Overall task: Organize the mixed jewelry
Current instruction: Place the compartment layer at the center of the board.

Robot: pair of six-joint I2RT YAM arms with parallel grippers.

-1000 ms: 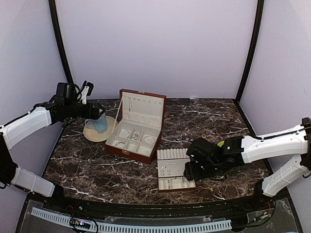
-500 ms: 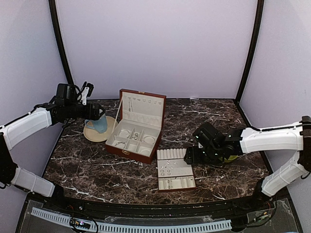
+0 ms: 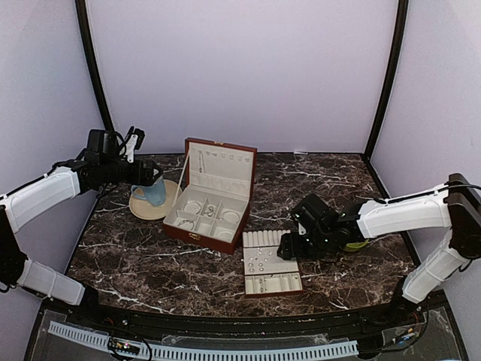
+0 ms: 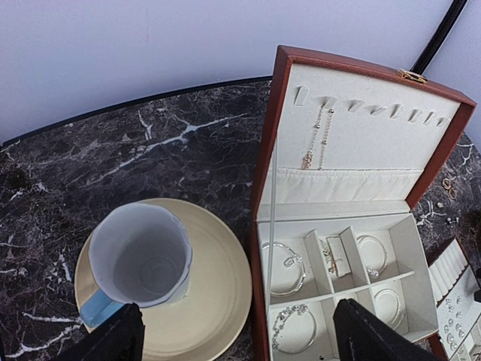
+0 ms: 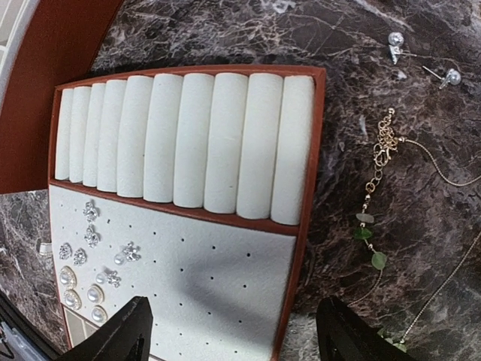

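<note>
Soft, even, bright light — shadows are faint. A diffuse shadow lies across the ring tray (image 5: 225, 278), where the studs (image 5: 90, 235) look crisp — the overhead view is softer.

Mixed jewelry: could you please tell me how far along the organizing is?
Done: silvery bracelets lie in compartments of the reddish-brown cream-lined box, and small studs sit on the flat cream slotted tray. In hand: nothing; the left tool and right tool are open and empty. Left: a gold chain with green beads and two pearl studs lie loose on the dark marble table beside the tray.
</note>
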